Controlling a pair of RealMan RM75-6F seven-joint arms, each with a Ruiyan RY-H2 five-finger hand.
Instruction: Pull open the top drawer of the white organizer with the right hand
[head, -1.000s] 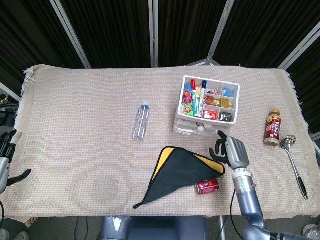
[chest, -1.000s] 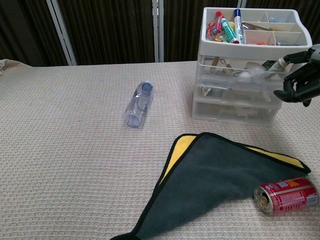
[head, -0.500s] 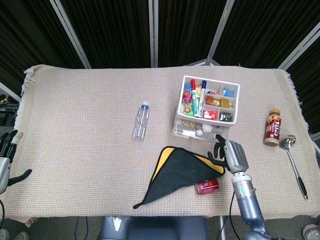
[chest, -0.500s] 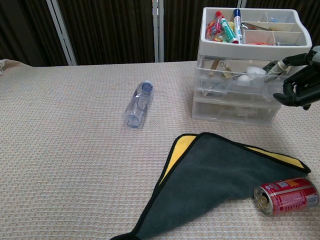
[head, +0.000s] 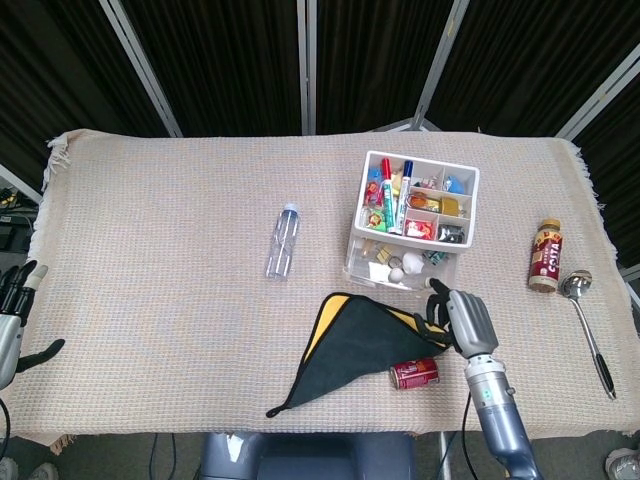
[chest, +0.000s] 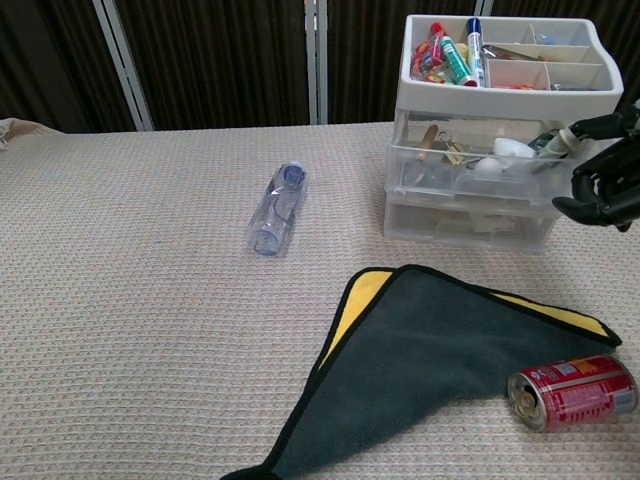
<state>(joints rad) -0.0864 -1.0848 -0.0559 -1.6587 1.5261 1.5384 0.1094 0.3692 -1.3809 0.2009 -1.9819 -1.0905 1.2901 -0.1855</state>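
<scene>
The white organizer (head: 414, 210) (chest: 500, 90) stands at the right of the table, its top tray full of markers and small items. Its clear top drawer (head: 395, 270) (chest: 470, 175) sticks out toward me, and small objects inside it show. My right hand (head: 458, 318) (chest: 610, 175) is at the drawer's front right corner, fingers curled and hooked on its front edge. Off the table's left edge hangs my left hand (head: 10, 320), fingers apart and holding nothing; the chest view does not show it.
A clear plastic bottle (head: 282, 241) (chest: 277, 208) lies left of the organizer. A black and yellow cloth (head: 360, 335) (chest: 430, 360) is spread in front of it, with a red can (head: 414, 374) (chest: 572, 391) on its side nearby. A brown bottle (head: 545, 255) and a spoon (head: 588, 325) sit far right.
My right hand has drawn back toward me, and the top drawer has slid out with it, showing more of its contents. The left hand has stayed put.
</scene>
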